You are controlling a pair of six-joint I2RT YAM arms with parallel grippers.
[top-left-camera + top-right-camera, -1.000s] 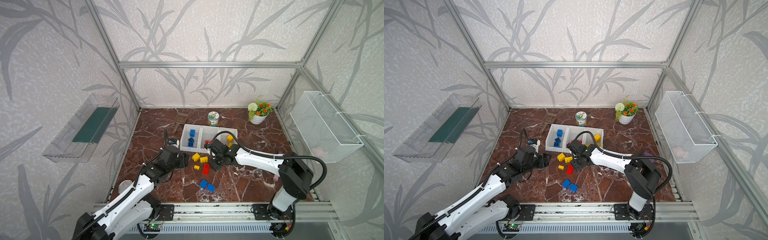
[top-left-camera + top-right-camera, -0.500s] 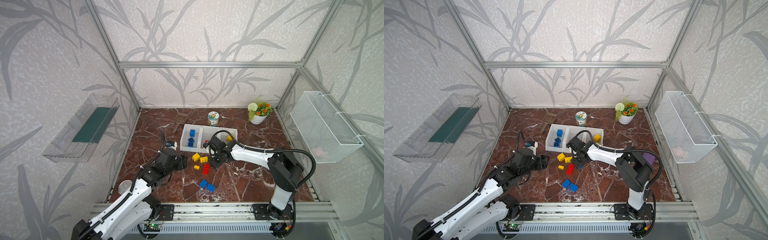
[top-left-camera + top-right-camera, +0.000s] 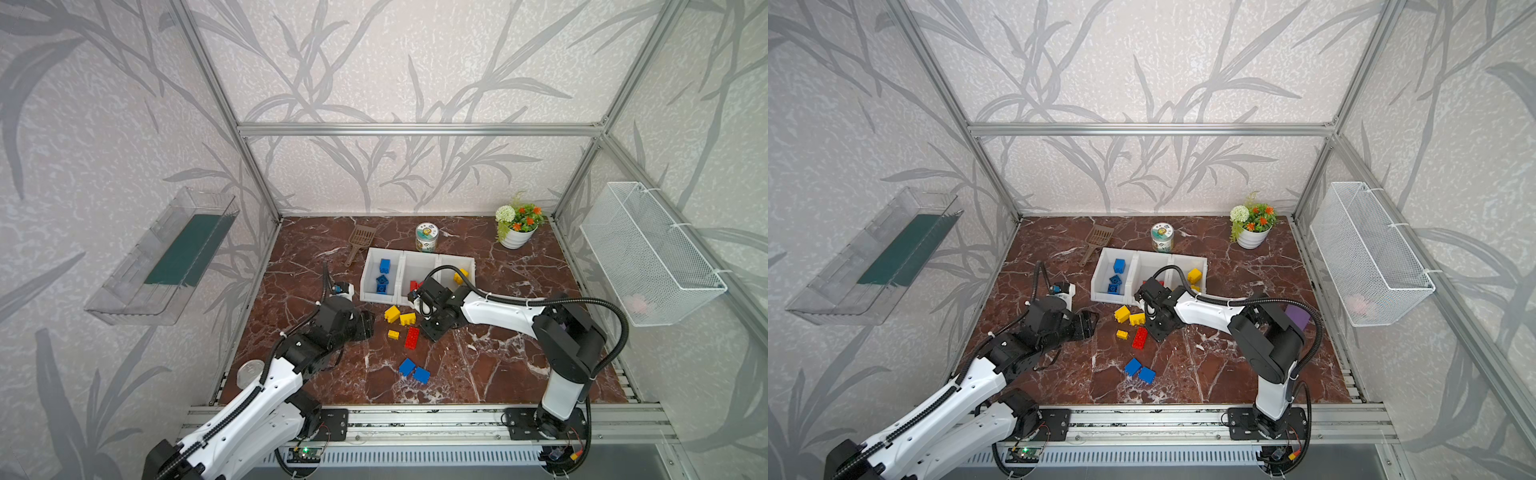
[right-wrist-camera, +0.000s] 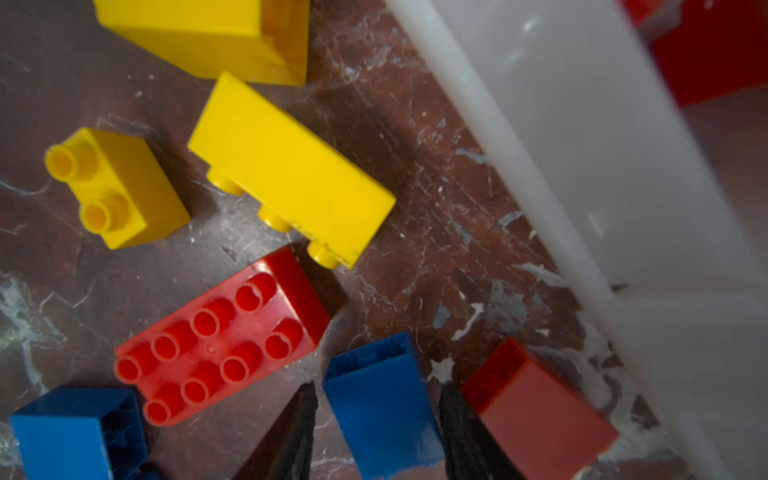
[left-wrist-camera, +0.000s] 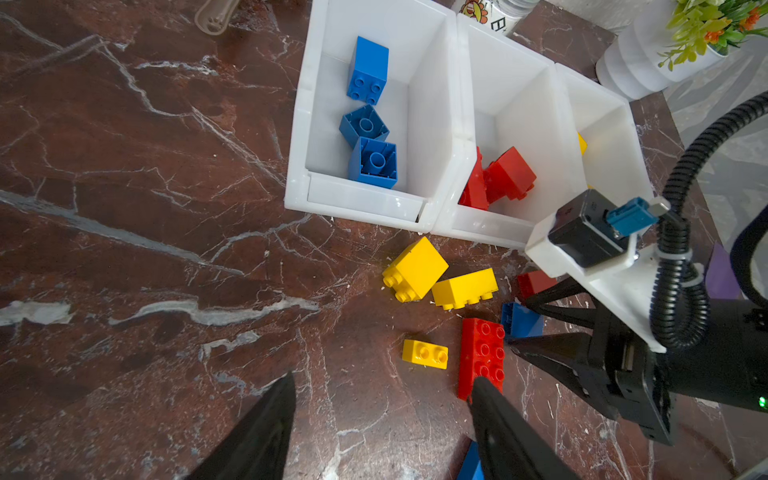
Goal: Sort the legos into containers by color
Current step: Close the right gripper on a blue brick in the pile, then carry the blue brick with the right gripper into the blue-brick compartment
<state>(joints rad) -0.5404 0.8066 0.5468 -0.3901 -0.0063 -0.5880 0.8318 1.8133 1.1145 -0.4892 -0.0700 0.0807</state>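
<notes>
With a blue brick (image 4: 382, 415) straddled by the half-closed right pincer (image 4: 376, 386) (grip cannot be told), its red neighbour (image 4: 540, 415) may be snagged.

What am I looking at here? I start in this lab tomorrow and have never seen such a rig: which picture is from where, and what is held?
It is a robot with two white arms, the left arm and the right arm, mounted at the near edge of a marble table. Each ends in a two-fingered gripper. The two wide pictures come from one camera pair overhead; the two close ones from a camera on each wrist. Three joined white bins hold blue bricks, red bricks and at least one yellow brick, one colour each. Loose bricks in all three colours lie in front. The left gripper is open and empty. The right gripper has its jaws either side of a loose blue brick; whether it pinches yet, I cannot tell.
</notes>
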